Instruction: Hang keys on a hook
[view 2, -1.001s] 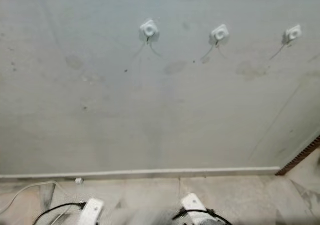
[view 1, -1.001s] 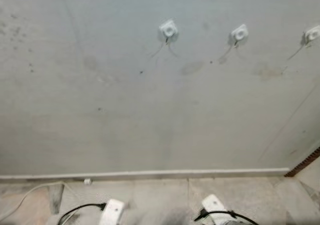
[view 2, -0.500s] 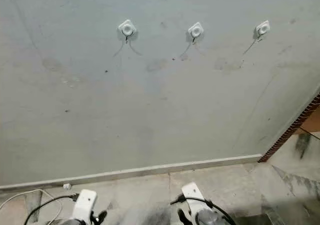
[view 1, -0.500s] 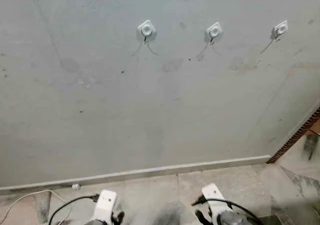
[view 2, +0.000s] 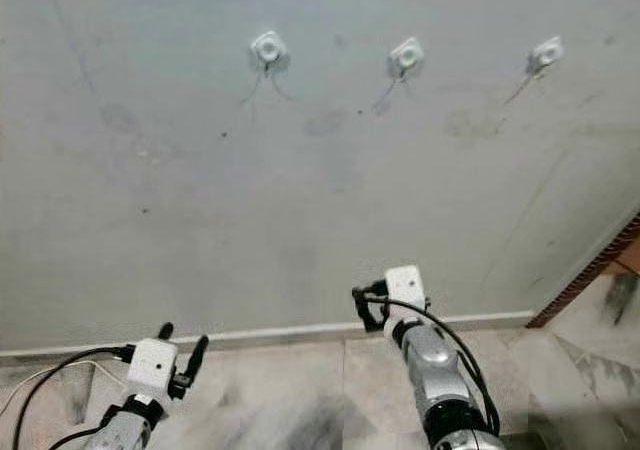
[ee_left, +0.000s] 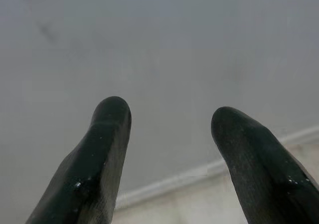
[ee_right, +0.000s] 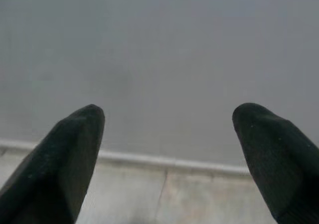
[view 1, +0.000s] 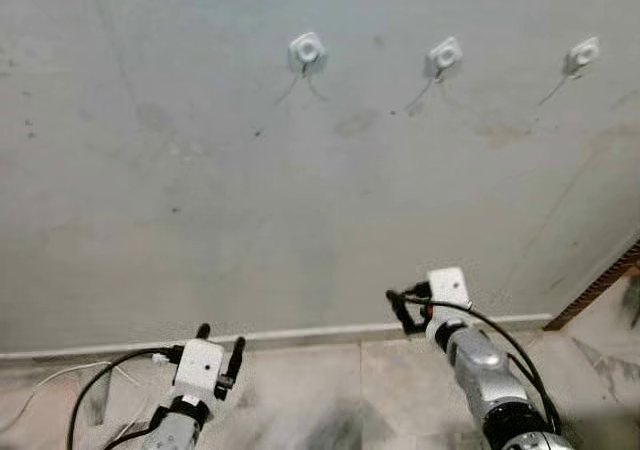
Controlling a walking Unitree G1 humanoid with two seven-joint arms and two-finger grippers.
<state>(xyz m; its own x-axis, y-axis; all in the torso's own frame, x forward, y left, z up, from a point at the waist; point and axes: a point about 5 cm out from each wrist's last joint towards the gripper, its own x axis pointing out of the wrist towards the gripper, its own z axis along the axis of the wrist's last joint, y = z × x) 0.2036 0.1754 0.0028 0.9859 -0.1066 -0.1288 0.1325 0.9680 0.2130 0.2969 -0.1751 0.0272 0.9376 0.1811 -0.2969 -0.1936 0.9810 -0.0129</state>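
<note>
Three white hooks are stuck in a row high on the grey wall: the left hook [view 1: 307, 50], the middle hook [view 1: 444, 56] and the right hook [view 1: 582, 54]. Each hook is bare. My left gripper [view 1: 220, 340] is low by the skirting board, open, its fingers [ee_left: 107, 134] pointing at the wall with nothing between them. Further right and higher, my right gripper [view 1: 403, 308] is raised before the wall, well below the middle hook. It is open too, and its fingers [ee_right: 75, 139] stand wide apart around bare air.
A pale skirting board [view 1: 300, 332] runs along the foot of the wall above a tiled floor [view 1: 330, 400]. A white cable [view 1: 40, 380] lies on the floor at the left. A red-brown edge [view 1: 600, 285] marks the wall's right end.
Both arms have risen into view, the right one a little higher than the left. The head camera has shifted slightly, so the hooks sit a little to the right.
</note>
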